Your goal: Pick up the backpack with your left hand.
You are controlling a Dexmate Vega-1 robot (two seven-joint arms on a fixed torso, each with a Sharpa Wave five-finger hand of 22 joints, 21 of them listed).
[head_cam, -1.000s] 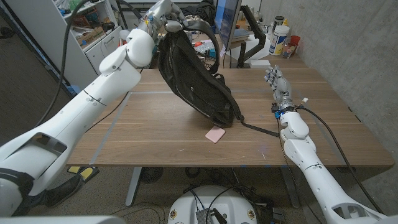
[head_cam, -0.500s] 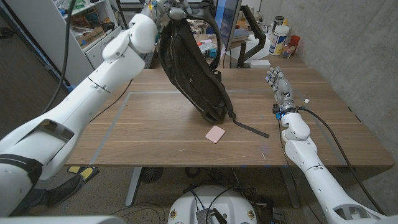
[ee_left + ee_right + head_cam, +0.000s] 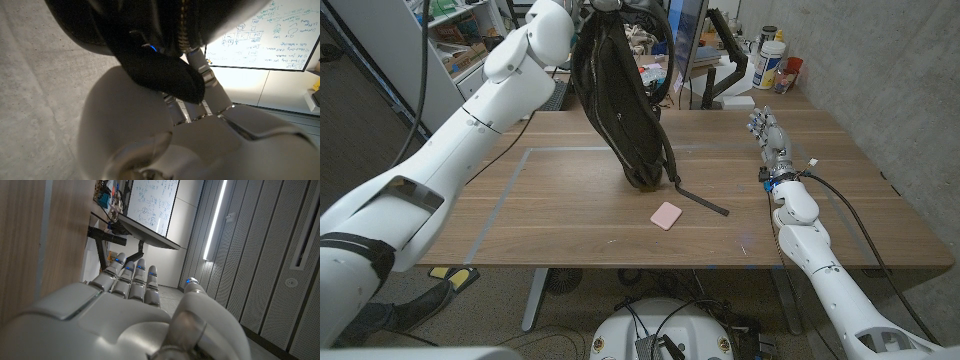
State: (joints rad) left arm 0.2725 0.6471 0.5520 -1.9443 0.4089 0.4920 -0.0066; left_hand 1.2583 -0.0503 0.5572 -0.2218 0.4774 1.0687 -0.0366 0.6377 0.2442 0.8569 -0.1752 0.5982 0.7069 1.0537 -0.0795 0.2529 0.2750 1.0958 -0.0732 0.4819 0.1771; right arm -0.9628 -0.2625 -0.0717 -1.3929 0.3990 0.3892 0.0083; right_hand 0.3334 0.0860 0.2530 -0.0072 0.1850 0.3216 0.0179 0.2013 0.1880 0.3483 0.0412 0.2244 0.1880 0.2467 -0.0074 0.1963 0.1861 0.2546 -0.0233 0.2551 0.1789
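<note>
Since a second ago the left arm has risen, so the black backpack (image 3: pixel 620 100) now hangs more nearly upright and narrower than before, its bottom end just at the desk (image 3: pixel 560 215) surface near the middle (whether it still touches the wood cannot be told from the head view). Its loose strap (image 3: pixel 698 200) has been dragged in toward the bag and now trails a shorter way across the wood. The left hand (image 3: pixel 200 95) is at the top edge of the head view, and the left wrist view shows its fingers (image 3: pixel 197 57) hooked under a dark fabric loop of the bag beside the zipper, so it is grasping the backpack. The small pink square pad (image 3: pixel 667 215) lies where it did, just in front of the bag's bottom and apart from it. The right hand (image 3: pixel 767 135) has not moved: it stands at the desk's right side, fingers extended together, holding nothing. Behind the desk are shelves and bottles (image 3: pixel 772 60).
</note>
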